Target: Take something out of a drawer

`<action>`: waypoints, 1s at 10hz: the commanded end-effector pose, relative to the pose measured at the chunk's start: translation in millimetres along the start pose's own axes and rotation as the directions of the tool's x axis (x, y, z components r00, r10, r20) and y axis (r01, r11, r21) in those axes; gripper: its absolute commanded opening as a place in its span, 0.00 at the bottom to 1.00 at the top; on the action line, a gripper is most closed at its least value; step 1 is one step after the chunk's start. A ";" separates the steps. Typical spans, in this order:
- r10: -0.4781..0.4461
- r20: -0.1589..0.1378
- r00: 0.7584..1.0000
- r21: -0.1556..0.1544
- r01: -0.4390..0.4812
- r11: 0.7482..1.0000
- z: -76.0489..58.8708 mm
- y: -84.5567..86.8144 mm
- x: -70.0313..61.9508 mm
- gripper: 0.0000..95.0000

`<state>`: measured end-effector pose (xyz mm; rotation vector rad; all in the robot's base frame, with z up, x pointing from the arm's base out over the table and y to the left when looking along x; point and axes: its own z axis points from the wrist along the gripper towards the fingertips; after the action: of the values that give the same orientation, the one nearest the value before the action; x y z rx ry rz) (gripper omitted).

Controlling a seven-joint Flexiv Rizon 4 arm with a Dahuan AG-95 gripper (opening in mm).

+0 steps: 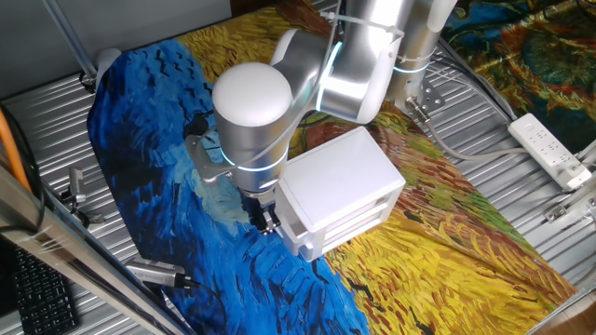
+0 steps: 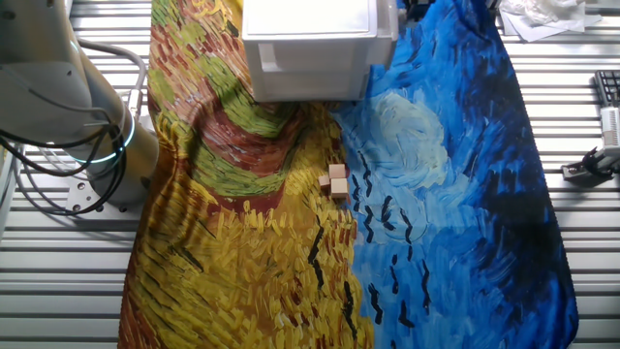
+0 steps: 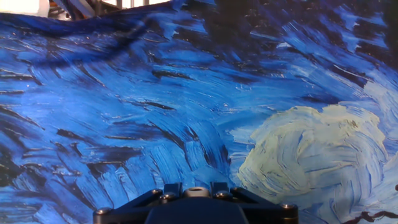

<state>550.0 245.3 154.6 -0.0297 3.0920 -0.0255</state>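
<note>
Painted blue-and-yellow cloth (image 2: 436, 223) covers the ribbed metal surface (image 2: 58, 281), no writing legible. Small light-brown wooden blocks (image 2: 335, 182) lie on the cloth before the white plastic cabinet's partly open drawer (image 2: 312, 50). Whether the end effector (image 1: 267, 220) beside the cabinet is open cannot be told.

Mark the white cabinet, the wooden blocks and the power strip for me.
white cabinet (image 1: 340, 172): one fixed view, its top face.
wooden blocks (image 2: 336, 181): the other fixed view, middle of the small cluster on the cloth.
power strip (image 1: 551, 149): one fixed view, its white body.

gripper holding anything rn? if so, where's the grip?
Cannot tell. The gripper is mostly hidden beside the cabinet, and the hand view shows cloth and the fingertips at its bottom edge. Wooden blocks lie loose on the cloth.
</note>
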 end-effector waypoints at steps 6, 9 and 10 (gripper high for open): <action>-0.007 -0.016 1.000 -0.003 0.007 1.000 0.9 -3.5 -17.2 0.00; -0.009 -0.025 1.000 -0.005 0.009 1.000 -2.8 -5.2 -26.5 0.00; -0.011 -0.023 1.000 -0.004 0.011 1.000 -0.7 -5.4 -28.5 0.00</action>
<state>581.8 241.7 155.5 -0.0489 3.1172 -0.0200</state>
